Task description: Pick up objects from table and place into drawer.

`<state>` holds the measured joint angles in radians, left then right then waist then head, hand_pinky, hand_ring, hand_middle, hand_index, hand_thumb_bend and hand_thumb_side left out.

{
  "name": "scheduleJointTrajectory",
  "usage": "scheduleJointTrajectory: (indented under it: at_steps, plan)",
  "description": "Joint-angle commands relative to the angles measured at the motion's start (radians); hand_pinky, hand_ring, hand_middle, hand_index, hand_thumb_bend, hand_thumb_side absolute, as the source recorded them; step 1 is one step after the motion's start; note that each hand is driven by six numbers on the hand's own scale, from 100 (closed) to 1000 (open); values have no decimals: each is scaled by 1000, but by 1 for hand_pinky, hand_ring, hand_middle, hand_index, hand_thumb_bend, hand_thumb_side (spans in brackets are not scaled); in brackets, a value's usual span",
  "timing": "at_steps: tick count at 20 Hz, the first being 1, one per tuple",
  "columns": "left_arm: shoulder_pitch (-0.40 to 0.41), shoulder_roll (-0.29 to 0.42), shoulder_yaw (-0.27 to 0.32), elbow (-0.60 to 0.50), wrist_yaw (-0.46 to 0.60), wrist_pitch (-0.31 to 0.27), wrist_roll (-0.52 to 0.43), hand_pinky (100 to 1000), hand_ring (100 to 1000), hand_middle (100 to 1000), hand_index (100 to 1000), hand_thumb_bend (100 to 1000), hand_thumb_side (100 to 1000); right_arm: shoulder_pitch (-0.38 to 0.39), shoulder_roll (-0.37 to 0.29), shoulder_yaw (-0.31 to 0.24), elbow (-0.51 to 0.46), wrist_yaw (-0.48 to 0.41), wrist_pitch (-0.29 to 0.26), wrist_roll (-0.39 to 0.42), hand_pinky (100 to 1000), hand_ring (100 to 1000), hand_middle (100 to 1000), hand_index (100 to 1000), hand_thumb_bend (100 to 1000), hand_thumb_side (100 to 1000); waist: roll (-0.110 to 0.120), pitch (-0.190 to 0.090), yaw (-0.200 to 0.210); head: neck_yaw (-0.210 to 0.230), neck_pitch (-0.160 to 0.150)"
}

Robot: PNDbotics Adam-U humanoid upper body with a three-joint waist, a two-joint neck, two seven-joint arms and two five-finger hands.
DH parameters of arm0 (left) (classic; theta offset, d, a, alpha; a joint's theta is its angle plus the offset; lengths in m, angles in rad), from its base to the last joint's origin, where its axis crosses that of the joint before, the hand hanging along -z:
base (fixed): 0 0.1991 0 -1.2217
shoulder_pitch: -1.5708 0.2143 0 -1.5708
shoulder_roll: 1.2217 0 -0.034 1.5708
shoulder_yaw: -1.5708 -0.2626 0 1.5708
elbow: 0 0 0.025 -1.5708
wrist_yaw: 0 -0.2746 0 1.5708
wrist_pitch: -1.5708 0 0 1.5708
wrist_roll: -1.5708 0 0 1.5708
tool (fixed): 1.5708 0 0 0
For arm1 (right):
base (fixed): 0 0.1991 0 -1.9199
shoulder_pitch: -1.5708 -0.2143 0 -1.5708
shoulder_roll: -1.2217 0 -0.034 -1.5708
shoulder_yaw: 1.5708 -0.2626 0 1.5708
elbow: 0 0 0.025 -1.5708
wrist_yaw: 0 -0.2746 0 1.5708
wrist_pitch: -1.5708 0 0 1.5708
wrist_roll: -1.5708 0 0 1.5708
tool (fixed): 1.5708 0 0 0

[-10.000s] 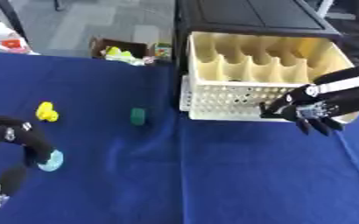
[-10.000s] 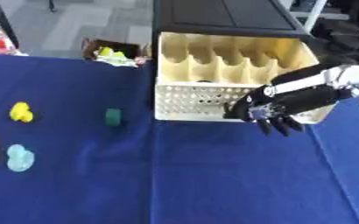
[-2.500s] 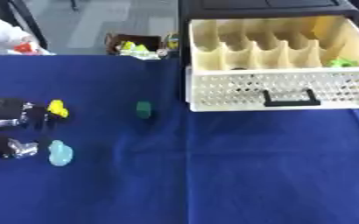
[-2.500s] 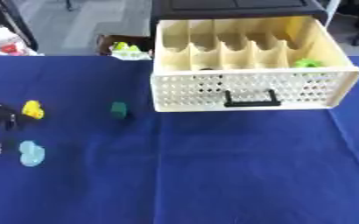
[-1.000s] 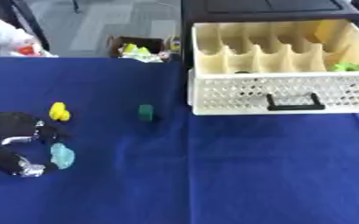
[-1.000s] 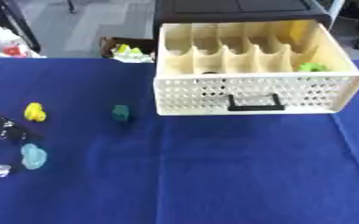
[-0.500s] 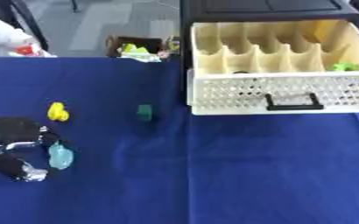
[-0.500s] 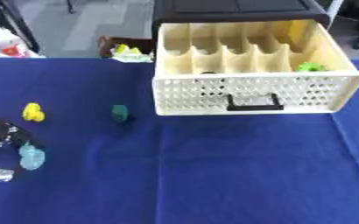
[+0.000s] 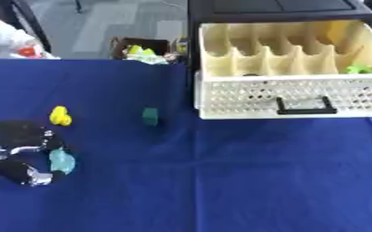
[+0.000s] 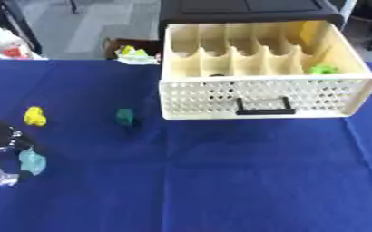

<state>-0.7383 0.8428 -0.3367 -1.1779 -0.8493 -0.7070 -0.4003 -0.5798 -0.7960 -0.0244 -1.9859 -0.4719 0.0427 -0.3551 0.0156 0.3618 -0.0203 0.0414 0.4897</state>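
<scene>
The left hand [image 9: 18, 152] is at the left edge of the worktop [image 9: 221, 181], low in the view. Its black fingers and thumb curve toward each other like a bracket that opens to the right. Between their tips lies a small light-blue object [image 9: 61, 161]. The tips are touching it or are just beside it, but I cannot tell if the hand really grasps it, and the object seems to lie on the blue cloth. The right hand is not visible in either view.

Just beyond the left hand, also near the left edge, there is a small yellow object [image 9: 60, 115], apart from the fingers. Further toward the middle of the worktop stands a small dark green block [image 9: 150, 116], alone on the cloth.

At the far right part of the worktop is the drawer [image 10: 268, 97]. It is cream-coloured, pulled open from a black cabinet [image 10: 245, 9], with a perforated front wall and a black handle [image 10: 263, 108]. Dividers cut it into narrow compartments. A bright green object [image 10: 324, 70] lies in the compartment at the right end, and something small and dark [image 10: 215, 74] lies in a compartment nearer the left end.

Beyond the far edge of the worktop stands a brown box [image 9: 145, 49] with yellow-green things inside.
</scene>
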Motion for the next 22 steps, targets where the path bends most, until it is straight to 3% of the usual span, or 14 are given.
scheduleJointTrajectory:
  at_steps: [1,4,5,8,12,16,18,22]
  plan:
    - [-5,19,2,5,-8,-90,-85,399,468,499,867,209,1000,-7,-15,-19,-14,-8,0,-9,786,596,453,651,100,1000,-2,-15,-1,2,-11]
    - [-4,18,0,8,-10,-88,-83,368,449,507,872,194,995,-8,-14,-21,-14,-9,-1,-14,786,595,453,651,100,1000,-1,-15,-2,3,-12]
    - [-3,18,-1,9,-11,-90,-85,349,448,571,888,196,986,-9,-13,-21,-14,-10,-2,-15,786,595,453,650,100,1000,-1,-14,-2,3,-12]
    - [0,19,-3,13,-8,-100,-98,336,457,652,901,225,963,-10,-11,-20,-14,-11,-2,-17,788,595,453,648,100,1000,0,-13,-1,3,-13]
    - [5,22,-1,14,2,-100,-113,372,499,693,926,228,907,-11,-7,-22,-14,-14,-2,-23,789,594,452,645,100,1000,1,-13,-1,3,-13]
    - [7,24,-1,10,18,-88,-123,361,505,690,931,188,771,-12,-4,-24,-14,-16,-6,-31,788,591,449,642,100,1000,0,-13,-2,5,-14]
    - [8,24,-1,8,28,-81,-127,329,486,646,911,157,706,-13,-2,-24,-14,-18,-7,-34,788,589,448,640,100,1000,0,-13,-3,5,-15]
    - [7,24,0,4,55,-68,-124,282,465,541,823,100,660,-13,2,-24,-14,-21,-7,-38,789,588,447,639,100,1000,0,-13,-4,5,-18]
